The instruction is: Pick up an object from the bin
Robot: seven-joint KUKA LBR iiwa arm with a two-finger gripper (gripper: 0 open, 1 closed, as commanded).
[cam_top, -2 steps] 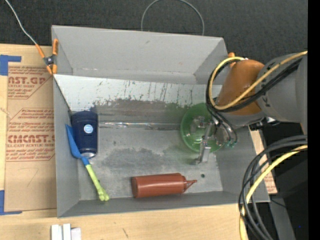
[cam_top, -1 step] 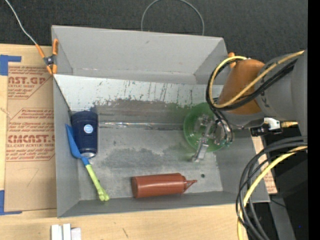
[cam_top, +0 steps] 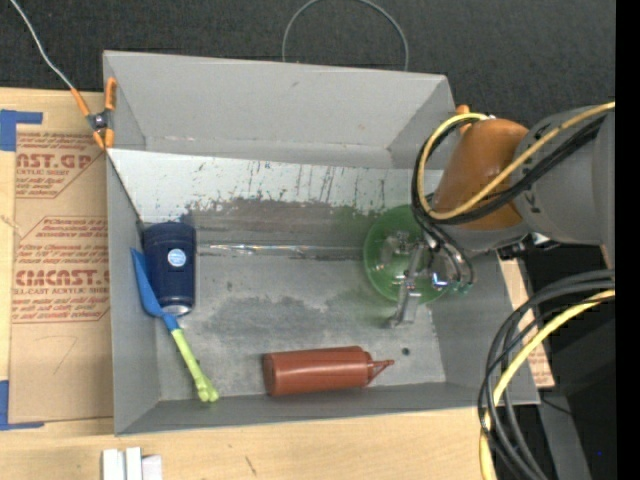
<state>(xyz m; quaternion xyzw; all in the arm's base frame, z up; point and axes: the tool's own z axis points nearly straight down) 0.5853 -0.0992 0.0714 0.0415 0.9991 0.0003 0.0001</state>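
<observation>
The jaws hang over the round green plastic dish's [cam_top: 381, 255] near edge; their spread cannot be told.

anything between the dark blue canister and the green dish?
Nothing. In the camera view, just bare, scuffed bin floor runs between the dark blue canister and the green dish.

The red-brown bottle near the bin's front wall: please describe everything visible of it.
The red-brown plastic squeeze bottle lies on its side on the floor of the grey metal bin, close to the front wall. Its body is smooth and cylindrical, and its tapered nozzle points to the view's right. Nothing else touches it.
</observation>
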